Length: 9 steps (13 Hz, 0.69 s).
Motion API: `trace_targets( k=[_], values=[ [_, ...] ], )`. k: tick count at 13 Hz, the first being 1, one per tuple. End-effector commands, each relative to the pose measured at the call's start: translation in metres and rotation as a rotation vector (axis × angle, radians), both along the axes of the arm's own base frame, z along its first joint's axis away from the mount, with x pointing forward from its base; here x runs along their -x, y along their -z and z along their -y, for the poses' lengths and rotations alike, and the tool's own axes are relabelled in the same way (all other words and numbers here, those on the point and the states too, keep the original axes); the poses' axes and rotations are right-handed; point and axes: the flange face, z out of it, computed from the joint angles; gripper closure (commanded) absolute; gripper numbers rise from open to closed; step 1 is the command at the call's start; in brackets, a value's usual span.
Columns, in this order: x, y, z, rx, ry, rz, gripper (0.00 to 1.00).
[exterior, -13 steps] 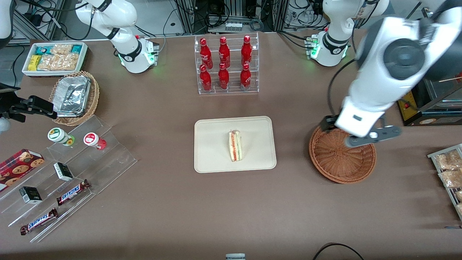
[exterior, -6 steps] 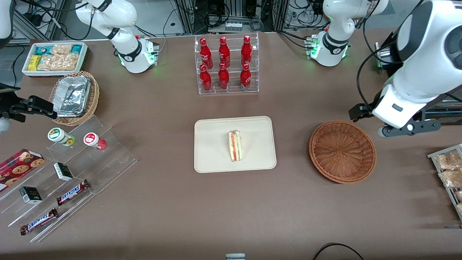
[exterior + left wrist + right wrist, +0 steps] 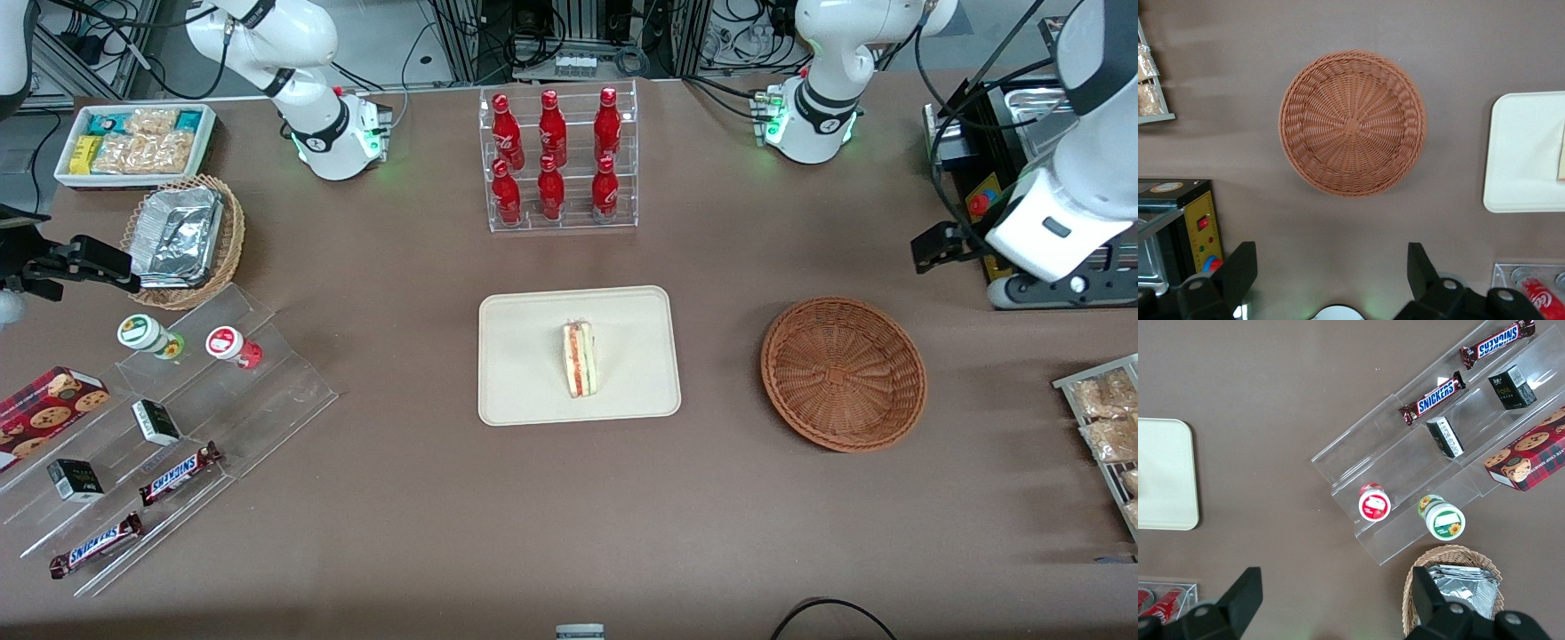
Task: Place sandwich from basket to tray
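Front view: sandwich [image 3: 579,358] lies on the tray [image 3: 524,356] at mid-table, filling stripe up. Basket [image 3: 843,372] sits on the table [image 3: 427,498] toward the working arm's end, apart from the tray. Hand [image 3: 1013,284] hangs above the table near that end, farther from the camera than the basket; a dark finger shows beside it here.

Left wrist view: hand [image 3: 1331,273] has fingers [image 3: 1238,270] spread wide apart, nothing between them. Basket [image 3: 1352,123] shows only bare weave inside. Tray [image 3: 1525,153] lies beside it, not touching; a sliver of sandwich [image 3: 1561,155] rests on it.
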Motion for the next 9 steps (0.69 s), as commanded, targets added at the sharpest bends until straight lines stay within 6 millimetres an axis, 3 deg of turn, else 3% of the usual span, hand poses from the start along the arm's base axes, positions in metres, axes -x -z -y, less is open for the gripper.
trace_targets(
  k=[1, 9],
  values=[
    [0.022, -0.006, -0.008, 0.020, 0.022, 0.011, 0.01],
    [0.020, -0.019, -0.013, 0.024, 0.013, 0.046, 0.01]
  ],
)
